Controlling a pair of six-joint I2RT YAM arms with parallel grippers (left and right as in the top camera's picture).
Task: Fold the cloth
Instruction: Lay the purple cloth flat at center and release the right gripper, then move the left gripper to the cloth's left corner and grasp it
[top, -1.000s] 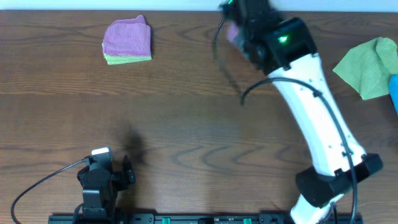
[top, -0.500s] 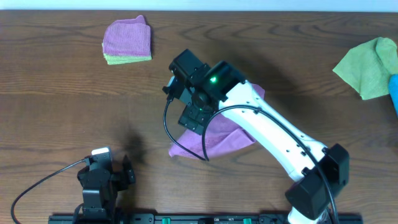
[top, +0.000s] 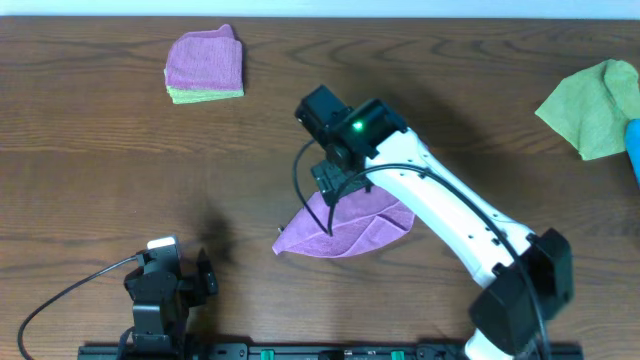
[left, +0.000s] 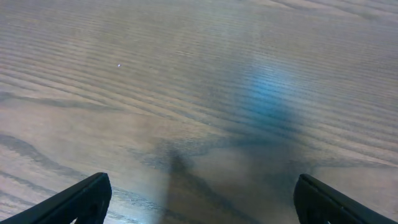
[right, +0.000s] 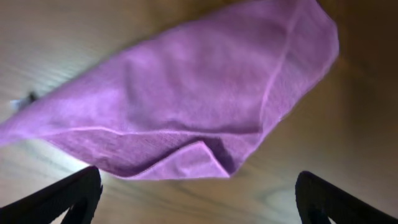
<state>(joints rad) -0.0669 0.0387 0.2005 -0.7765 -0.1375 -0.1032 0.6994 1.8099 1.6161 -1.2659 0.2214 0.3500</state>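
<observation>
The purple cloth (top: 350, 226) lies loose on the wooden table near the middle, one edge turned up in a small fold (right: 193, 163). My right gripper (top: 336, 184) hangs well above its far edge. In the right wrist view the cloth (right: 186, 106) fills the upper part, and my right gripper (right: 199, 190) stands open over bare wood beside it, with nothing between its fingers. My left gripper (top: 166, 262) rests at the front left, away from the cloth. In the left wrist view it (left: 202, 196) is open over bare table.
A folded stack, a purple cloth on a green one (top: 204, 66), sits at the back left. A crumpled green cloth (top: 596, 106) lies at the back right, with a blue object (top: 633, 148) at the right edge beside it.
My right arm swung from the far back to the middle, brought the purple cloth down onto the table and let it go. The cloth now lies flatter. The left arm has not moved.
</observation>
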